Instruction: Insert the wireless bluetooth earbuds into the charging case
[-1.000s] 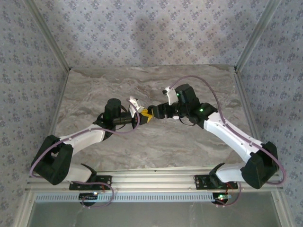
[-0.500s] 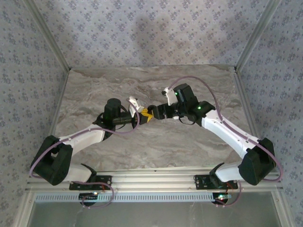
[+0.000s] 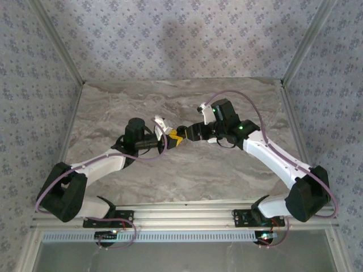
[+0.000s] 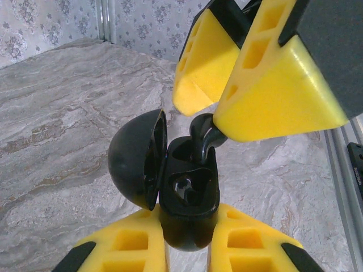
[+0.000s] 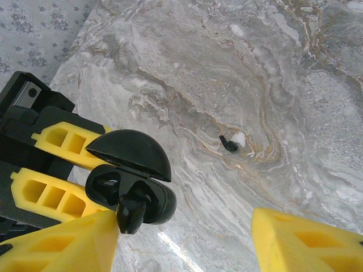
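Note:
My left gripper [image 4: 187, 226] is shut on the base of a black charging case [image 4: 190, 187], whose lid [image 4: 133, 161] stands open to the left. A black earbud [image 4: 199, 136] sits partly in one slot with its rounded head sticking out, while the other slot is bare. In the right wrist view this earbud [image 5: 131, 211] leans against the left finger of my right gripper [image 5: 184, 226], which is open with a wide gap. Both grippers meet above the table's middle, the left [image 3: 169, 139] facing the right [image 3: 182, 135]. A second black earbud [image 5: 228, 143] lies on the table beside a small white piece [image 5: 239, 137].
The marble tabletop [image 3: 170, 175] spreads all round the two grippers. Patterned walls and metal posts [image 3: 62, 56] close off the back and sides. An aluminium rail [image 3: 187, 215] with the arm bases runs along the near edge.
The right arm's wrist has shifted slightly to the right and back, and its elbow has swung a little. The left arm and the case have stayed put.

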Controlling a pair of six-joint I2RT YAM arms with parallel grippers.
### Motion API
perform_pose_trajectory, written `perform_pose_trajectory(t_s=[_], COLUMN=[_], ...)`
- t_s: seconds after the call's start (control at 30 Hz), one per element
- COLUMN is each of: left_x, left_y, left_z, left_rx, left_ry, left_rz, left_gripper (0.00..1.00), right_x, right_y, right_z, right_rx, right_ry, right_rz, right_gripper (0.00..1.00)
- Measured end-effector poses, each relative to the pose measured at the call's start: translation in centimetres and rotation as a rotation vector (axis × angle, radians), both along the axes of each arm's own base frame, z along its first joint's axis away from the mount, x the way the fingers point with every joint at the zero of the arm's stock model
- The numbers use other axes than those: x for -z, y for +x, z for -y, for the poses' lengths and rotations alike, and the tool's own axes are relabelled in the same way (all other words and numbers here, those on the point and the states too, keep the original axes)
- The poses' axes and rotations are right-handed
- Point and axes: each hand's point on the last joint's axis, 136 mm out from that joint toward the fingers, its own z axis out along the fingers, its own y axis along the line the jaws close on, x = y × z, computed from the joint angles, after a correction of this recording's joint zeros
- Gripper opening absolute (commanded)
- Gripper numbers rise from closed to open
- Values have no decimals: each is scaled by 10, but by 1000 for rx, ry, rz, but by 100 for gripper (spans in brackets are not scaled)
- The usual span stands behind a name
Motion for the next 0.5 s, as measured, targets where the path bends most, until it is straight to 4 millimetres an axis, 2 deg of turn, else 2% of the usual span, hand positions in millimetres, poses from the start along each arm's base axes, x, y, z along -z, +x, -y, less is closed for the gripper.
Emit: perform_pose_trajectory(t_s=[0.33, 0.5], left_x=[-5, -9], left_y=[-1, -2], left_z=[-1, -1], left_rx=[0, 0], left_ry=[-7, -14], left_rz=[11, 21], left_gripper=[16, 16], right_x=[-3, -12], right_y=[-2, -5], right_z=[-3, -8], right_rx=[-28, -60], right_ry=[38, 85], right_rz=[-5, 3], right_gripper=[65, 66])
